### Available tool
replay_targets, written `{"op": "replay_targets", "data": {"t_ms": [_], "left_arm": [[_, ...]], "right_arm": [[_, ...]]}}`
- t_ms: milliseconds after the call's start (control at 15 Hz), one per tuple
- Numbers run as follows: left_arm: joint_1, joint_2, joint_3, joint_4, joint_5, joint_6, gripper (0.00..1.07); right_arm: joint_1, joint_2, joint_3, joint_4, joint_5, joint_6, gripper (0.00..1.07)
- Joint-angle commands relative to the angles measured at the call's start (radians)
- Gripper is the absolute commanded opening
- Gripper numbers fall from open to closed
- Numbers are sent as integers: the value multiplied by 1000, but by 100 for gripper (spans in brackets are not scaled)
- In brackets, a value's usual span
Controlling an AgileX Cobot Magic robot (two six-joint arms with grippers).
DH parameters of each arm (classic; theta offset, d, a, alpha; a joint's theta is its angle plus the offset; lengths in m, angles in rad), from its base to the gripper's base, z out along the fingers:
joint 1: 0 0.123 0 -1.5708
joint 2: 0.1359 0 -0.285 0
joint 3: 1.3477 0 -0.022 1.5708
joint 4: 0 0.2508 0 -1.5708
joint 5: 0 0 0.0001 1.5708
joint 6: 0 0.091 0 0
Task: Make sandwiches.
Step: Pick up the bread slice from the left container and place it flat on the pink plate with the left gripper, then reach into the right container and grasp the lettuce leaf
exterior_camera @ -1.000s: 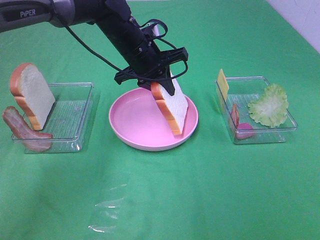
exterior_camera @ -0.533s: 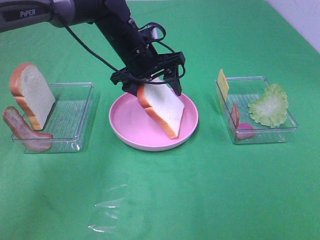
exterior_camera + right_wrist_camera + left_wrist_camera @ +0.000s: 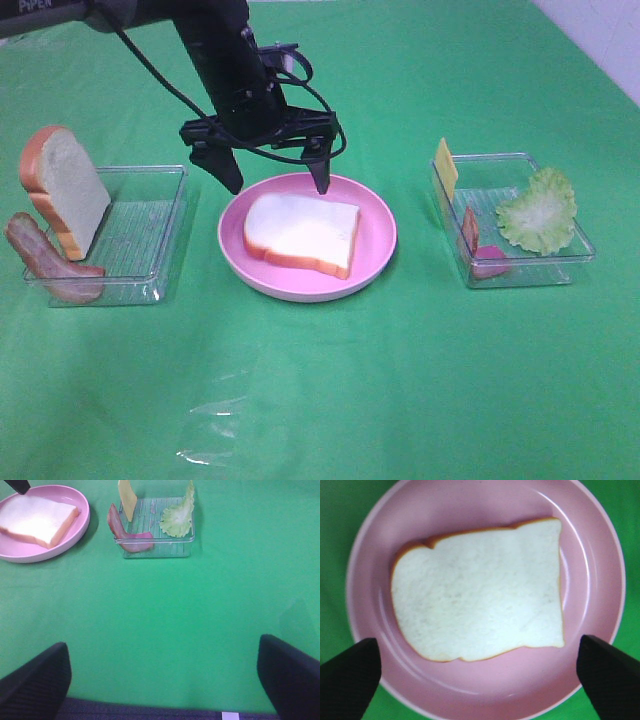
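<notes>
One white bread slice (image 3: 300, 233) with an orange-brown crust lies flat on the pink plate (image 3: 383, 220). My left gripper (image 3: 277, 185) hangs open just above the plate's far rim, holding nothing. In the left wrist view the bread slice (image 3: 480, 605) fills the plate (image 3: 600, 545) between the spread fingertips (image 3: 350, 672). A second slice (image 3: 65, 190) stands on edge at the left tray, with bacon (image 3: 45, 262) leaning beside it. Cheese (image 3: 445, 167), lettuce (image 3: 540, 210) and more bacon (image 3: 470, 230) sit in the right tray. My right gripper (image 3: 165, 680) is open over bare cloth, far from that tray (image 3: 155, 550).
The left clear tray (image 3: 150, 220) and the right clear tray (image 3: 520, 270) flank the plate on the green cloth. A crumpled piece of clear film (image 3: 215, 420) lies near the front. A white surface (image 3: 600, 40) borders the cloth at the back right.
My left gripper opened and let go of the tilted bread slice, which dropped flat onto the plate. The gripper shifted left. The right side shows no change.
</notes>
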Motion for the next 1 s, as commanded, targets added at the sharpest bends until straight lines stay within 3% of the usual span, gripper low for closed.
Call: {"op": "replay_targets", "data": {"t_ms": [67,267,467,667,800,867,1000], "left_arm": [[-5,-65,-3,127,78,-16,99],[-4,-142,-1,210,137,-9,99],[0,-247,3,210,137,14,99],[95,-528,258,258,137,62,99],[246,-741,480,251,136,108,99],[292,-801,542,246,136,117,99],[467,-1023,771,214,136,130,99]], "right_arm": [[-5,-34,-2,3,0,8,96],[-5,-34,-2,3,0,8,96],[-5,-34,-2,3,0,8,96],[-5,-34,-2,3,0,8,96],[-5,-34,-2,3,0,8,96],[-5,-34,-2,3,0,8,96],[-5,-34,-2,3,0,8,96]]}}
